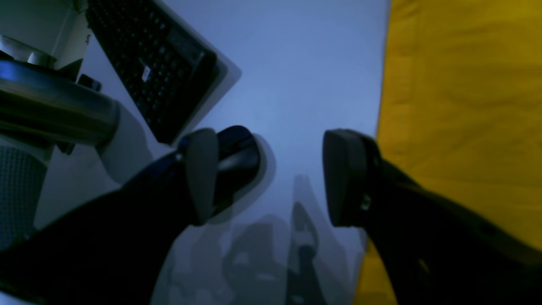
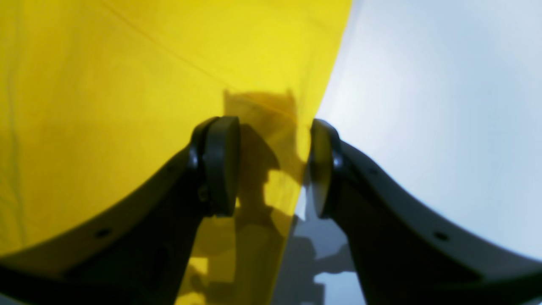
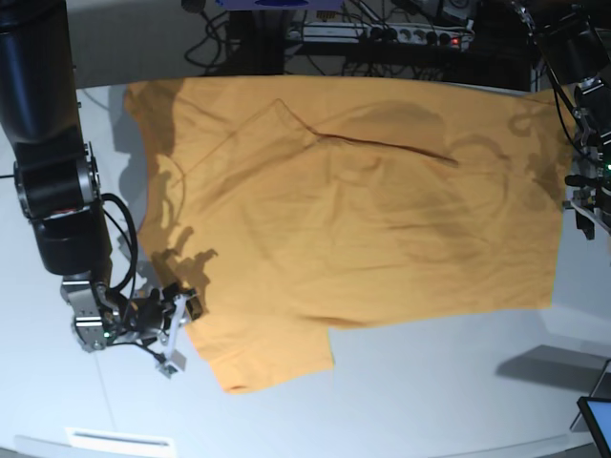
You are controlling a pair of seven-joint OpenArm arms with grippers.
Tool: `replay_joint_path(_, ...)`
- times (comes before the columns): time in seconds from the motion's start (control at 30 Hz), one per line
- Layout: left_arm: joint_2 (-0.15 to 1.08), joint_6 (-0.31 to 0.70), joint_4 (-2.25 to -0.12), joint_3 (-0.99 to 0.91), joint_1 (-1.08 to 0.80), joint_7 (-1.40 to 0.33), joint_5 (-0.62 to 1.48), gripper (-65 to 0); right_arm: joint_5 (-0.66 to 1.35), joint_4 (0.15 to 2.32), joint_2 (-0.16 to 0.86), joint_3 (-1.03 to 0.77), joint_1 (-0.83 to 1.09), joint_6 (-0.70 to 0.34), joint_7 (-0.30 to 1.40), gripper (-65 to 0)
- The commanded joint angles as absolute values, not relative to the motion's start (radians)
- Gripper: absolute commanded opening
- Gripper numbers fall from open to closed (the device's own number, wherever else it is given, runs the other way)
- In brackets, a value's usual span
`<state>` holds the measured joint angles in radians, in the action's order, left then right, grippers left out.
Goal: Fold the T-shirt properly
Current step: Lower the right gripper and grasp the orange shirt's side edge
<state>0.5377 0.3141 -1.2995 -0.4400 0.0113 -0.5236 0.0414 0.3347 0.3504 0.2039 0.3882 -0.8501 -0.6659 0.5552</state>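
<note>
Pale grey-white surface (image 3: 401, 401) carries your orange-yellow T-shirt (image 3: 363, 210), spread flat. Your right gripper (image 2: 273, 167) straddles its edge, jaws parted, gripping nothing. Your left gripper (image 1: 271, 178), jaws wide and empty, hovers beside the shirt near a black keyboard (image 1: 156, 63).

the t-shirt (image 3: 363, 219) is plain orange-yellow with short sleeves. it lies spread out flat across the far half of the white table (image 3: 430, 391), turned sideways in the base view. one sleeve points toward the near edge at the lower left. a dark crease runs across its upper middle, with soft wrinkles around it. its long near edge is fairly straight.
</note>
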Motion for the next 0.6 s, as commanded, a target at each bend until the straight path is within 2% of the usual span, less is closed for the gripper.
replay_joint_path(0.0, 0.565, 0.305, -1.316, -0.450, 0.024, -0.499, 0.042, -26.4, 0.340, 0.363, 0.213, 0.383, -0.886, -0.679, 0.558, -39.2)
replay_joint_path(0.17, 0.565, 0.305, -1.316, -0.447, 0.024, -0.499, 0.042, -26.4, 0.340, 0.363, 0.213, 0.383, -0.886, -0.680, 0.559, -40.2)
replay_joint_path(0.4, 0.565, 0.305, -1.316, -0.444, 0.024, -0.499, 0.042, -26.4, 0.340, 0.363, 0.213, 0.383, -0.886, -0.680, 0.559, -56.0)
replay_joint_path(0.57, 0.567, 0.305, -1.314, -0.444, 0.027, -0.499, 0.042, -26.4, 0.340, 0.363, 0.213, 0.383, -0.888, -0.680, 0.559, -57.5)
